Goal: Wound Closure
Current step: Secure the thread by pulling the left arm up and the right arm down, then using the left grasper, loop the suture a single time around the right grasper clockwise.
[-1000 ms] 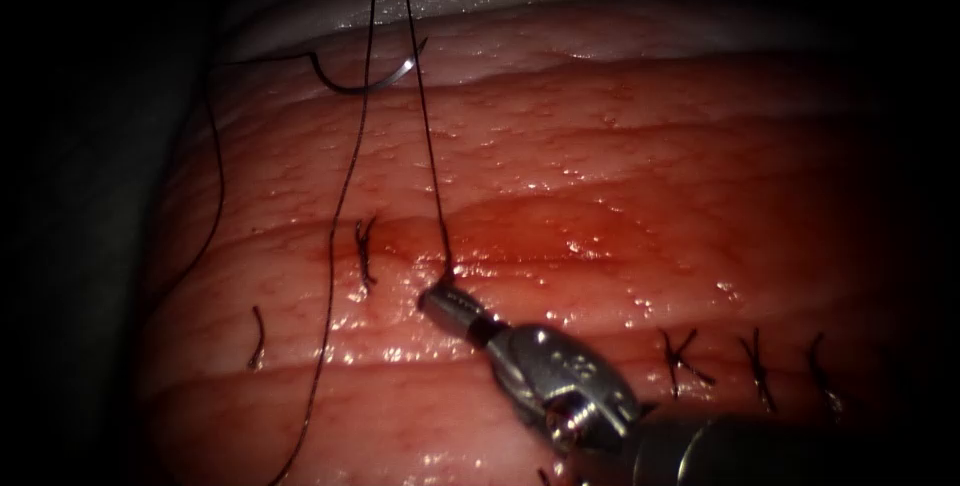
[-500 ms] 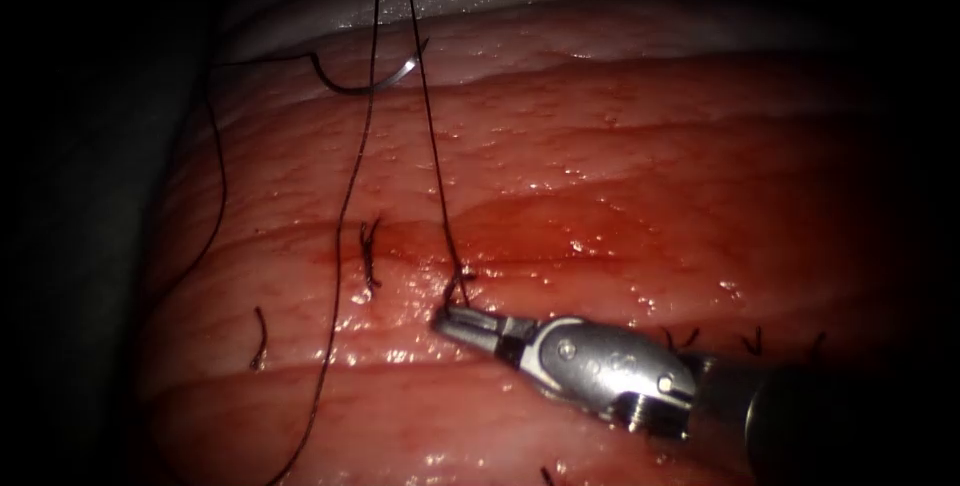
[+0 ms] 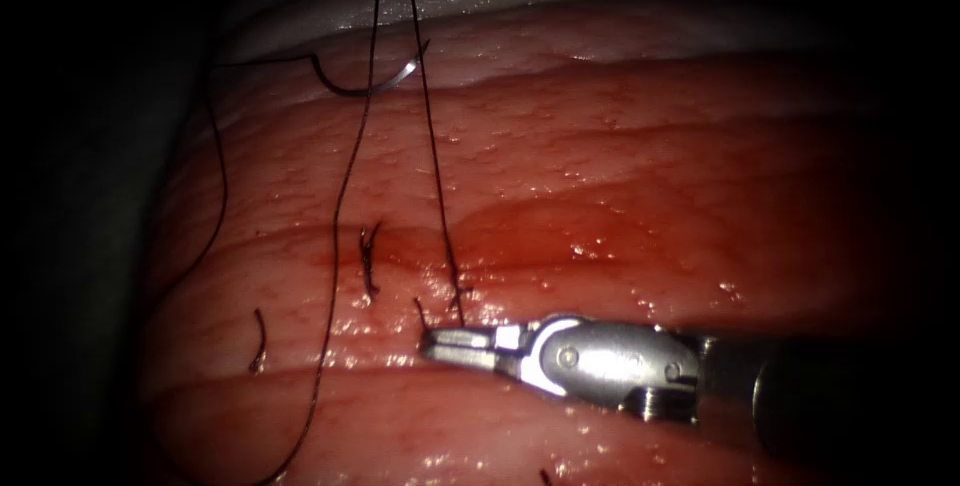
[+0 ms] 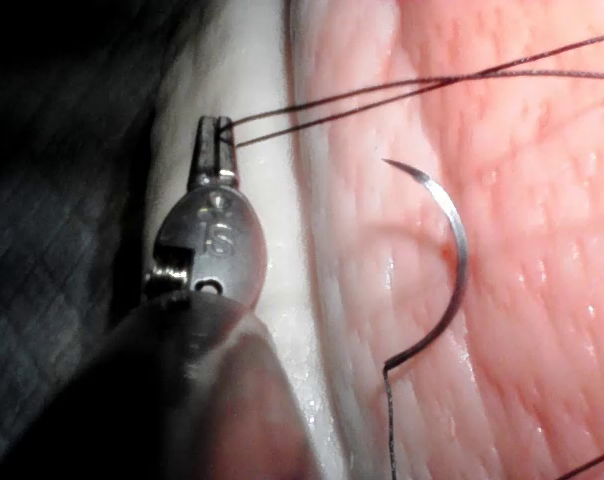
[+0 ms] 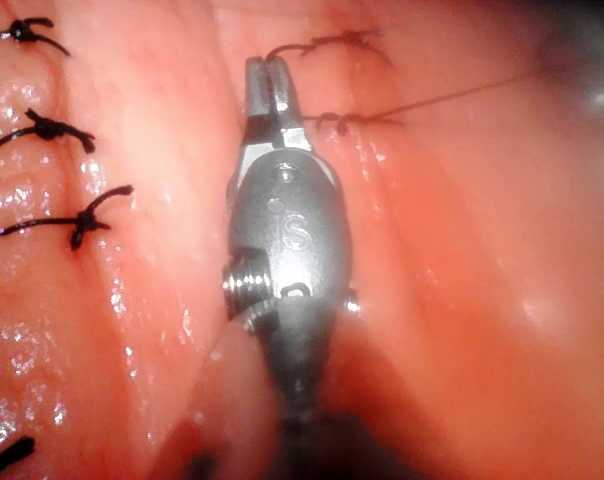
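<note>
Steel curved needle (image 3: pixel 365 81) lies free on the tissue (image 3: pixel 620 176) at its far edge, gripped by neither tool. Left tool (image 4: pixel 218 133) holds two taut strands of thread (image 3: pixel 435 166) in closed jaws. Right tool (image 3: pixel 440 341) rests beside the newest stitch knot (image 3: pixel 455 291), jaws closed on the short thread tail.

tissue (image 3: pixel 620 146): carries everything, wet and shiny | needle (image 3: pixel 365 84): lies loose on its far part, curve flat on the surface, not in the tissue | thread (image 3: pixel 345 196): trails from the needle's end and down across the surface | knotted stitches (image 5: pixel 52 130): sit along the cut | red fluid (image 3: pixel 540 231): stains the middle
</note>
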`<state>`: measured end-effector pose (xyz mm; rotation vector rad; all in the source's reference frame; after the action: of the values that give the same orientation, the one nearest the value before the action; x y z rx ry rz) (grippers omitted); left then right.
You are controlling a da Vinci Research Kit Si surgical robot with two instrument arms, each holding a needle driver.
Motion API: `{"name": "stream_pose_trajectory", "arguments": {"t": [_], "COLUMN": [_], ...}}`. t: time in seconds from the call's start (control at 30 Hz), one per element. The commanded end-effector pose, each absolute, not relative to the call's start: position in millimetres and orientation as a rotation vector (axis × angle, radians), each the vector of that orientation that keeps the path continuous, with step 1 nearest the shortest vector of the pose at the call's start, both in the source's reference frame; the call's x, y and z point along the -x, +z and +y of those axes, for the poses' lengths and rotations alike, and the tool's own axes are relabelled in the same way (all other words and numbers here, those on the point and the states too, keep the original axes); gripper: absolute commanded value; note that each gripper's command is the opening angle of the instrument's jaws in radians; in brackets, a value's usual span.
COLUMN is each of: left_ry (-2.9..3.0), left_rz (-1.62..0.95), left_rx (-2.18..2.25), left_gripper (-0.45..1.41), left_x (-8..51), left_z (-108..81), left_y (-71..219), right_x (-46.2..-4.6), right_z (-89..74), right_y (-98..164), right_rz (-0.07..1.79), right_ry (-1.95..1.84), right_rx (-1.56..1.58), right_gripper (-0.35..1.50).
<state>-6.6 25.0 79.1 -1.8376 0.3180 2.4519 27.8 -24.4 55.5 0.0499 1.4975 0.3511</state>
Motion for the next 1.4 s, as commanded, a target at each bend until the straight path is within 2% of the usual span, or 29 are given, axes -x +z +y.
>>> {"name": "stream_pose_trajectory", "arguments": {"t": [0.03, 1.0, 1.37, 1.4], "left_ry": [2.452, 2.377, 2.361, 2.345], "left_rz": [0.321, 0.421, 0.418, 0.403], "left_rx": [1.839, 1.788, 1.829, 1.849], "left_gripper": [-0.45, -0.45, -0.45, -0.45], "left_x": [7.1, 7.0, 6.4, 6.4], "left_z": [25.7, 30.8, 30.6, 30.3], "left_y": [79.5, 80.5, 80.0, 79.7], "right_x": [-28.5, -30.3, -30.5, -30.4], "right_z": [-24.3, -28.8, -27.8, -27.6], "right_y": [56.2, 57.5, 57.4, 57.4], "right_rz": [1.498, 1.437, 1.439, 1.447], "right_ry": [0.344, 0.137, 0.224, 0.258], "right_rx": [-0.040, -0.134, -0.053, -0.031], "right_gripper": [-0.35, -0.35, -0.35, -0.16]}}
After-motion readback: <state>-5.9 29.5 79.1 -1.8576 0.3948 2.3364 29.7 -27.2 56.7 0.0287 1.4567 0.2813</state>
